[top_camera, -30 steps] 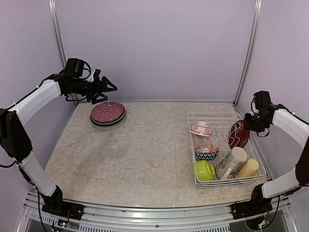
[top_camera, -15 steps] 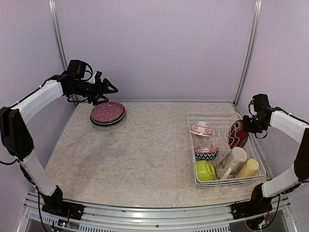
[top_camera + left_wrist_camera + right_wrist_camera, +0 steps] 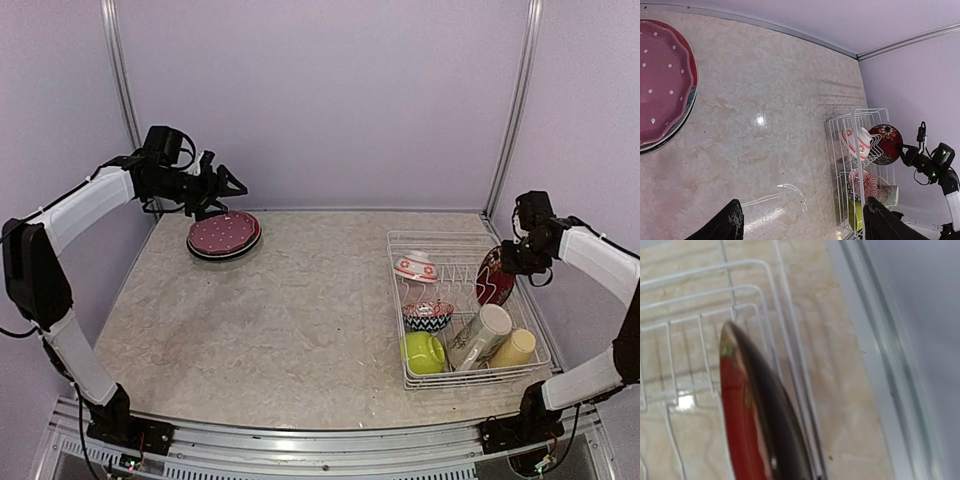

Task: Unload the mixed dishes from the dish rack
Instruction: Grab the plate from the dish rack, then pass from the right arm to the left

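Observation:
The white wire dish rack [image 3: 470, 234] stands at the right of the table. A dark red floral plate [image 3: 493, 280] stands on edge at its far right side. My right gripper [image 3: 508, 262] sits on that plate's upper rim, shut on it. In the right wrist view the plate [image 3: 740, 420] runs edge-on down out of the frame, and my fingers are hidden. The rack also holds a red-patterned bowl [image 3: 415, 267], a blue-chevron bowl [image 3: 428, 316], a lime-green bowl [image 3: 424, 352], a cream mug [image 3: 480, 335] and a yellow mug [image 3: 513, 348]. My left gripper [image 3: 228, 184] hangs open and empty above the back left.
A stack of plates topped by a dotted pink-red one [image 3: 223, 234] lies at the back left, just below my left gripper. Purple walls close in the table on three sides. The rack's right side lies close to the table's metal edge rail [image 3: 875, 365].
My right gripper has moved in onto the dark red plate's rim and closed on it. My left arm has barely moved, still open.

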Robot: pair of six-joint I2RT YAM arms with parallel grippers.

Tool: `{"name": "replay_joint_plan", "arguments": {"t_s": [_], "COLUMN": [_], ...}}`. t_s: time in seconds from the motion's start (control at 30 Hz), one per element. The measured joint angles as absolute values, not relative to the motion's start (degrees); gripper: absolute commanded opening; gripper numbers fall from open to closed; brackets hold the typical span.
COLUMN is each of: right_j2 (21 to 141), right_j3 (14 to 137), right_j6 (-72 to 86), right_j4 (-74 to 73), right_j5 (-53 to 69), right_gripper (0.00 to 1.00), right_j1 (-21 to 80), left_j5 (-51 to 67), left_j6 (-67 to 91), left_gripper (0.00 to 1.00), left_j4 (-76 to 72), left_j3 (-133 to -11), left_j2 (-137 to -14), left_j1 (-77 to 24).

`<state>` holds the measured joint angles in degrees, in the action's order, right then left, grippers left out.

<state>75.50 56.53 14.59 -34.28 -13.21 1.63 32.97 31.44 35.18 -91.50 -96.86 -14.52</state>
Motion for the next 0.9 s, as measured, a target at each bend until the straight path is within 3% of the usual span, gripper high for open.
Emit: {"name": "replay_joint_plan", "arguments": {"t_s": [0.4, 0.67, 0.9], "right_j2": [62.30, 55.00, 57.34], "right_j3": [62.08, 58.54, 47.53], "right_j6": [17.26, 27.68, 44.51], "right_j4": [-40.80, -32.23, -10.33], "right_j5": [-16.95, -1.67, 16.64], "right_gripper": [0.00, 0.00, 0.00], "right_j1": [3.27, 3.62, 5.85], "left_j5": [33.17, 41.45, 56.16], "left_j6": [31.44, 33.36, 42.06], "left_gripper": [0.79, 0.82, 0.83], "left_j4": [35.20, 33.41, 21.85], "left_j3": [-91.50, -91.50, -86.50], "left_j2": [-98.00, -99.79, -102.80], "left_j1": [-15.57, -15.57, -16.73]}}
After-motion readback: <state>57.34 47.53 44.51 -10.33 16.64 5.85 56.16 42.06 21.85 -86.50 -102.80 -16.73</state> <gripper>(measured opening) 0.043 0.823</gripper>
